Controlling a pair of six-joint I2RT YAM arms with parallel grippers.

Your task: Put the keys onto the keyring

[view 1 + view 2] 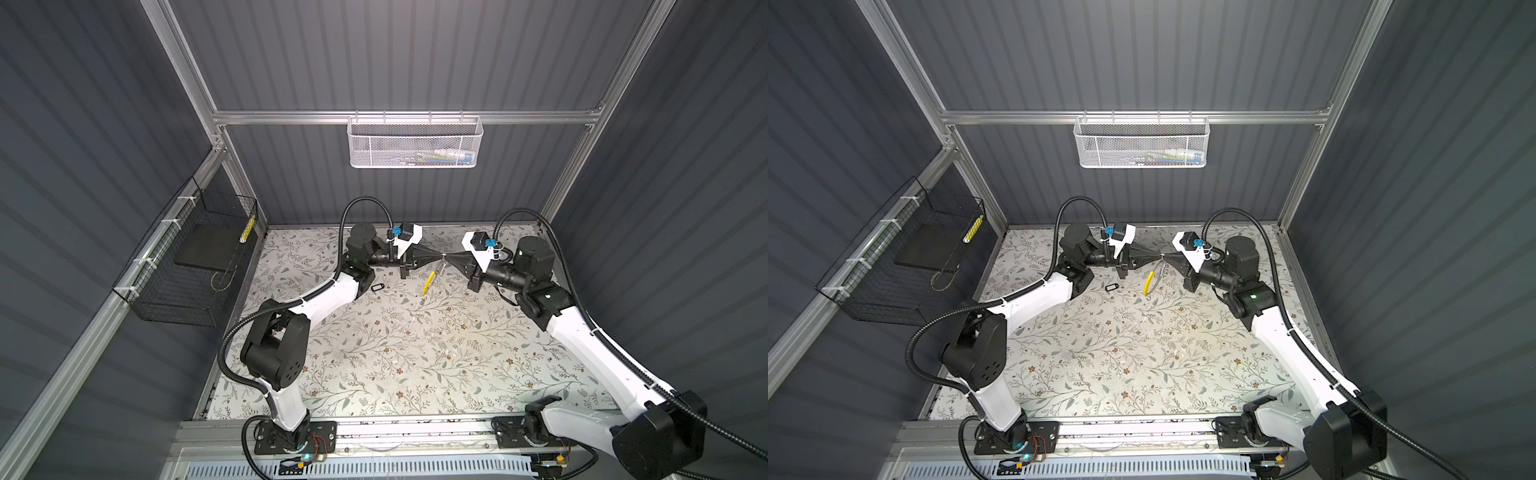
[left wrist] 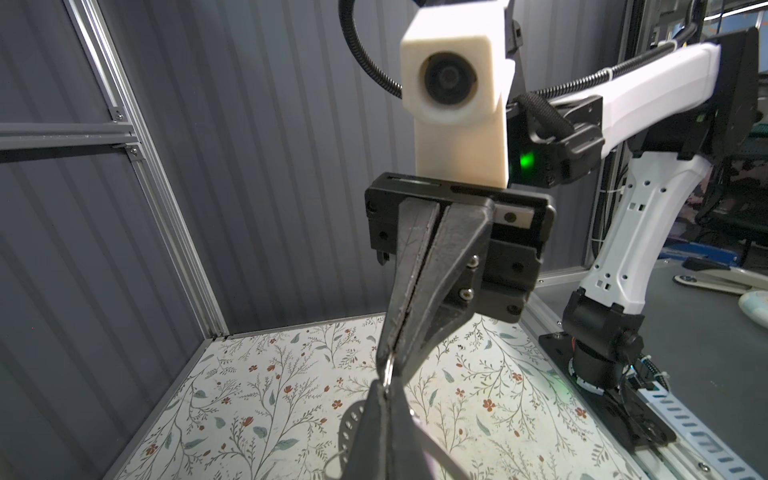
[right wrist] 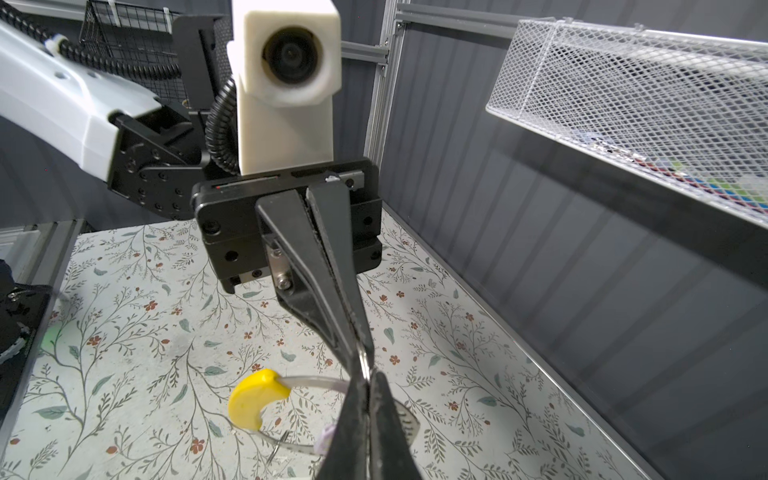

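- Both left fingers (image 1: 424, 254) and right fingers (image 1: 461, 257) are closed, tip to tip above the floral worktop (image 1: 415, 353); I cannot tell which grips what.
- Thin grey metal keyring (image 3: 316, 379) with yellow plastic tag (image 3: 253, 395) hangs from their tips, small lilac-tagged metal key (image 3: 326, 439) beside it.
- Black-rimmed oblong tag (image 1: 377, 287) lies on the worktop.

Two pincers (image 1: 439, 256) (image 1: 449, 255), two baskets (image 1: 374, 150) (image 1: 174, 308), one keyring (image 3: 311, 380), one key (image 3: 409, 418), one black-rimmed tag (image 1: 376, 287).

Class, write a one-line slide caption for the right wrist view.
Shut left gripper and right gripper meet tip to tip on a small ring; keyring with yellow tag hangs beneath.
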